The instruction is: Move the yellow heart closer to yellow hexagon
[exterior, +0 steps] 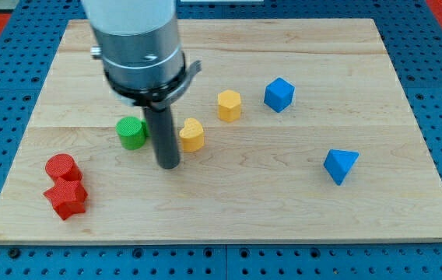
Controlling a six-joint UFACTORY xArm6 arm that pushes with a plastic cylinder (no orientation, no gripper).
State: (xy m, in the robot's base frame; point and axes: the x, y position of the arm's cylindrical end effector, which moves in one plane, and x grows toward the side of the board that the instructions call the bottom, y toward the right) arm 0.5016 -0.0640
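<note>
The yellow heart [192, 134] lies near the board's middle. The yellow hexagon [229, 105] sits a short way up and to the view's right of it, with a small gap between them. My tip [168, 165] rests on the board just to the view's lower left of the yellow heart, close beside it; I cannot tell if they touch. The rod rises to the arm's grey body at the view's top left.
A green cylinder [131, 132] sits just left of the rod. A red cylinder [61, 167] and a red star-like block [67, 198] lie at the lower left. A blue cube [278, 94] and a blue triangular block [339, 165] lie to the right. The wooden board [229, 210] has blue pegboard around it.
</note>
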